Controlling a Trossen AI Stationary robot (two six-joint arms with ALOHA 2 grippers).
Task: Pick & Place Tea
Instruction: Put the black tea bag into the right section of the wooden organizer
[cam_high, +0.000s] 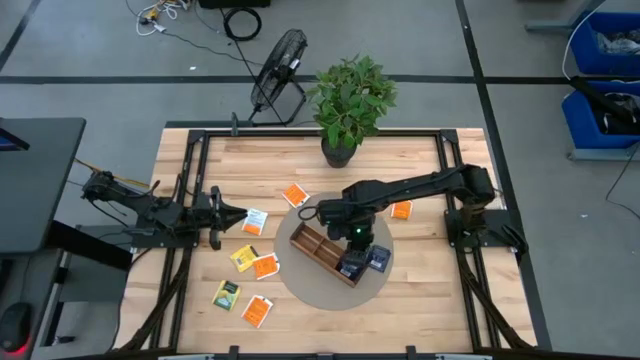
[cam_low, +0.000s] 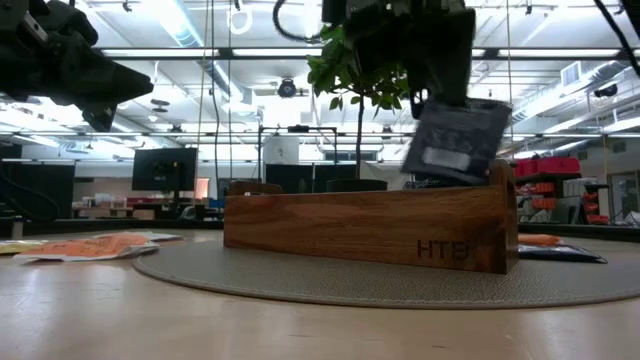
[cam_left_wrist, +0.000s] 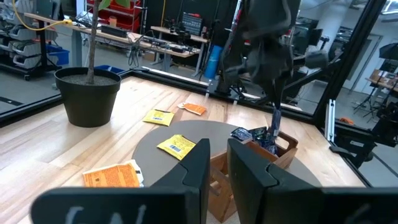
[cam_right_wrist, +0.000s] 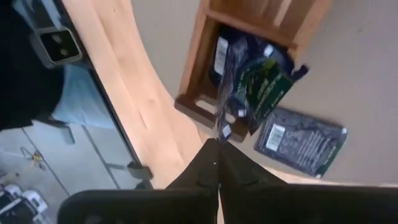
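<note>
Where the right arm reaches in over the round grey mat (cam_high: 300, 285), you see the right gripper (cam_high: 352, 243) hanging above the near end of the wooden tray (cam_high: 318, 250), its jaws pinched shut on a dark blue sachet (cam_low: 458, 140). In the low view this sachet hangs tilted above the tray's end wall, just over the rim. The right wrist view shows the sachet edge-on at the fingertips, over the end compartment, which already holds other dark sachets (cam_right_wrist: 264, 84). One more dark blue sachet (cam_high: 379, 259) lies flat on the mat just beside that end of the tray.

The tray sits slantwise on the mat, near the middle of the desk (cam_high: 200, 160). Loose sachets lie around it: an orange one (cam_high: 294, 195) toward the far edge near the potted plant (cam_high: 347, 105), another orange one (cam_high: 401, 210) toward the right edge, an orange one (cam_high: 255, 222) close to the left gripper (cam_high: 240, 216), and a yellow (cam_high: 244, 258), an orange (cam_high: 266, 267), a yellow-green (cam_high: 226, 294) and an orange one (cam_high: 258, 311) toward the near left corner.

The left gripper hovers over the left half of the desk, well apart from the tray, its jaws narrow with a slim gap and nothing between them.
</note>
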